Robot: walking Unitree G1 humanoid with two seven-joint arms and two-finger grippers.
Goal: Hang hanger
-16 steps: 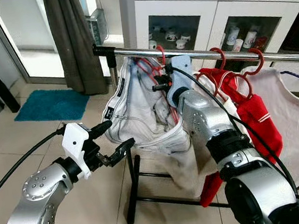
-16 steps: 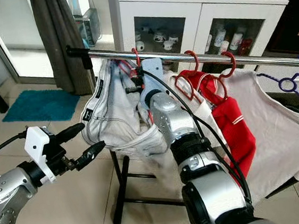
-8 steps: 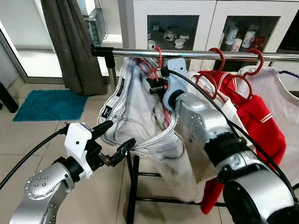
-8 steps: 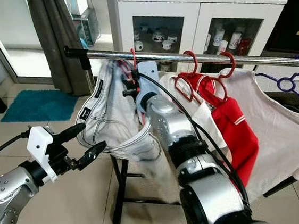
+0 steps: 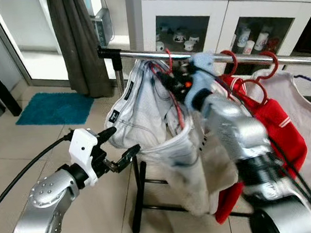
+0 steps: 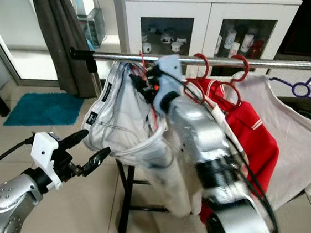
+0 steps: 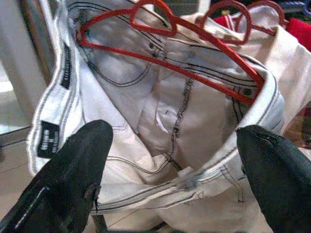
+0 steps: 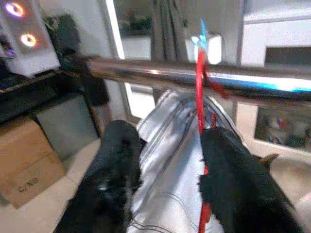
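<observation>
A red hanger (image 7: 194, 39) carrying white jeans (image 5: 144, 117) has its hook (image 8: 200, 73) over the steel rail (image 5: 138, 54) near the rail's left end. My right gripper (image 5: 170, 82) is up at the hanger's neck just below the rail. It is open, and the red wire runs close beside one finger (image 8: 233, 179). My left gripper (image 5: 126, 139) is open, lower down and to the left of the jeans' waistband, with nothing between its fingers (image 7: 73, 179).
Red garments (image 5: 273, 121) on red hangers and a white shirt (image 6: 304, 151) on a purple hanger fill the rail to the right. A white glass-door cabinet (image 5: 227, 8) stands behind. The rack's black leg (image 5: 138, 207), a dark curtain (image 5: 78, 41) and a teal mat (image 5: 54, 107) are nearby.
My right arm has swung to the right and shows blurred, with its gripper still at the hanger's neck. The jeans have swayed a little. My left arm has barely moved.
</observation>
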